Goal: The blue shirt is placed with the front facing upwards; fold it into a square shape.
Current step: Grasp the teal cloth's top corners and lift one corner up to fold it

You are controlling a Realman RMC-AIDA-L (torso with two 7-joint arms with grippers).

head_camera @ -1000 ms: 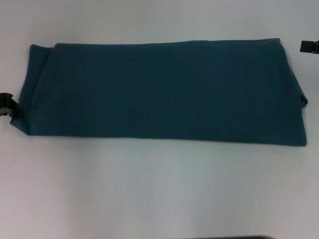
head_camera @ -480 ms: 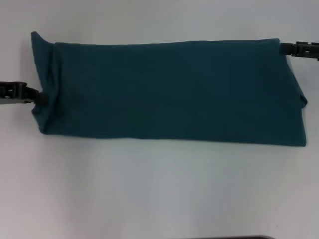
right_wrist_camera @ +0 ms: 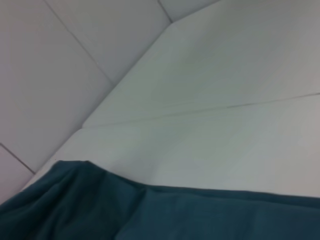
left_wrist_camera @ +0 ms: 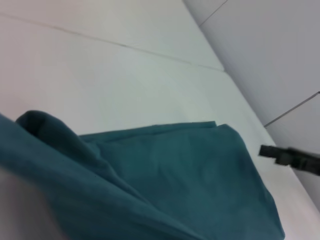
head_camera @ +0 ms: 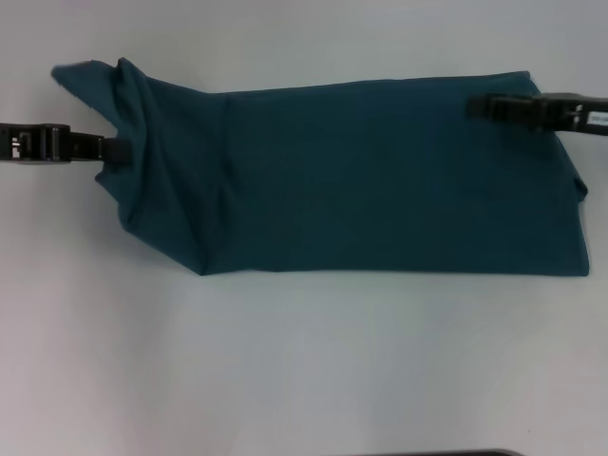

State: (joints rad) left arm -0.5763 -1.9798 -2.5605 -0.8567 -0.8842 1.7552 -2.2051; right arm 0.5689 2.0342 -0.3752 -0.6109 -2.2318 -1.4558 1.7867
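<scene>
On the white bench point(head_camera: 304, 370), seen from the head: the blue shirt point(head_camera: 380, 180), already a long band running side to side, plain back up, no lettering showing. At its left end, the left tool point(head_camera: 116, 150), closed on a bunch of cloth, that end raised and drawn inward into a rumpled peak where a second ago it lay flat and reached farther out. At the far right corner, the right tool point(head_camera: 480, 106), now over the cloth after waiting off the edge a second ago; open and closing, impossible to tell whether touching the fabric. Right end of the band flat and unmoved. From the left wrist: lifted fabric point(left_wrist_camera: 60, 190) close in and sagging, the flat remainder point(left_wrist_camera: 200, 170) stretching away across the bench, the right tool point(left_wrist_camera: 280, 155) small at the far end. From the right wrist: the far hem point(right_wrist_camera: 150, 210) and the raised, rumpled end at lower left, with bare bench beyond, no fingers in view. Judged from this: crosswise fold just begun, left end to be carried over toward the right to shorten the band into a square; risk of the bunched end landing crooked rather than edge on edge.
</scene>
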